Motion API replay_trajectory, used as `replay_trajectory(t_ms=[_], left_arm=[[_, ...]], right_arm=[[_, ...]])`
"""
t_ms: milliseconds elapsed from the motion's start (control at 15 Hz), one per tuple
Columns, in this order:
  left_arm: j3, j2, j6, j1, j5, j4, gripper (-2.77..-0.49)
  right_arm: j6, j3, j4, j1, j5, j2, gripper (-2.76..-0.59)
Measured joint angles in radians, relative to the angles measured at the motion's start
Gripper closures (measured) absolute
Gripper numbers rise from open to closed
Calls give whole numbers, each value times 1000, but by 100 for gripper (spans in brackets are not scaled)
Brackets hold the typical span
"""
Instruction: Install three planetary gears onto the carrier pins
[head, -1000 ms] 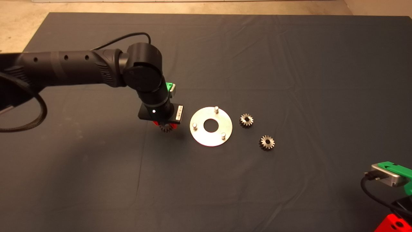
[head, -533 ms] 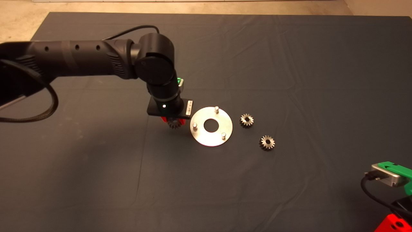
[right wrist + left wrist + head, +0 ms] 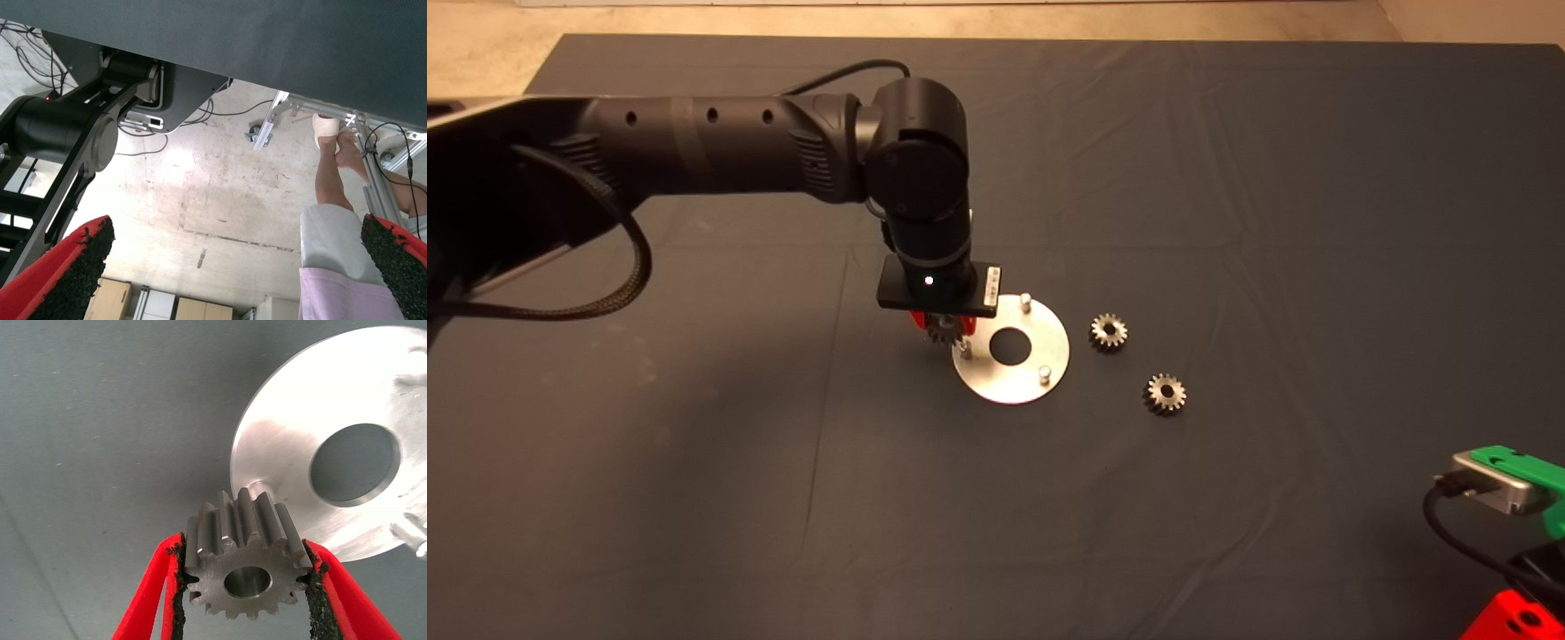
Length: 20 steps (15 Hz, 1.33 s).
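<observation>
Left gripper (image 3: 243, 587) clamping gear (image 3: 241, 570), over disc (image 3: 287, 447)

Three planetary gears were in view: one (image 3: 943, 332) clamped in left gripper (image 3: 940, 327), two loose on mat (image 3: 1227, 178), one (image 3: 1108, 332) nearer disc, other (image 3: 1165, 393) farther out. One disc (image 3: 1021, 378) lay on mat. Three carrier pins stood on disc: one (image 3: 1025, 302), second (image 3: 1045, 374), third (image 3: 965, 348) partly hidden under held gear. Two arms showed; right gripper (image 3: 1516, 613) sat at lower right edge. Two legs of one person (image 3: 333, 200) appeared in right wrist view.
</observation>
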Motion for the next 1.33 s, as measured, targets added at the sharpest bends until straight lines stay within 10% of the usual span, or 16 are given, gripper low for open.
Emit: replay_trajectory(t_ms=[1333], left_arm=[[-43,14,-5,0,0,-31,-94]], right_arm=[[0,0,0,0,0,-2,-276]])
